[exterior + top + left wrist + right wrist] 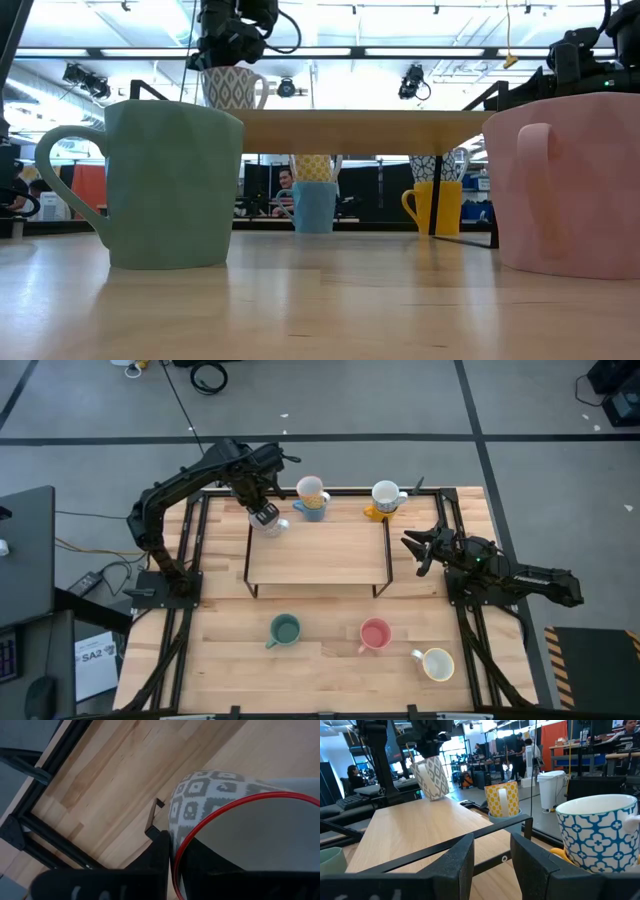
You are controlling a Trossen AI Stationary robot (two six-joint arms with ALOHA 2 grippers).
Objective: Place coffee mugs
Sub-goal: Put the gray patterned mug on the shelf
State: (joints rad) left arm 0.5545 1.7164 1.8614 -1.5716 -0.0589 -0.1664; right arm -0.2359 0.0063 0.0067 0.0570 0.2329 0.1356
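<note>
My left gripper (pixel 265 512) is shut on a white mug with a grey diamond pattern and a red rim (pixel 200 795), over the far left corner of the raised wooden shelf (pixel 320 550). My right gripper (pixel 492 855) is open and touches nothing, level by the shelf's right edge (pixel 412 547). Behind the shelf, a yellow patterned mug sits in a blue mug (pixel 312 500), and a blue-and-white patterned mug sits in an orange-yellow one (pixel 385 500). On the near table stand a green mug (pixel 285 628), a pink mug (pixel 375 633) and a cream mug (pixel 437 663). My left gripper holds the patterned mug by its red rim (pixel 176 851), one finger inside the mug and one finger (pixel 159 851) outside on the wall. The fingers come from above. The mug (pixel 431 776) is tilted, its base at the shelf top; whether it rests there I cannot tell.
The shelf stands on thin black legs, with the table open beneath it (pixel 360 215). Black frame rails (pixel 190 560) run along both table sides. The shelf top apart from its far left corner is bare wood. People and equipment show in the room beyond.
</note>
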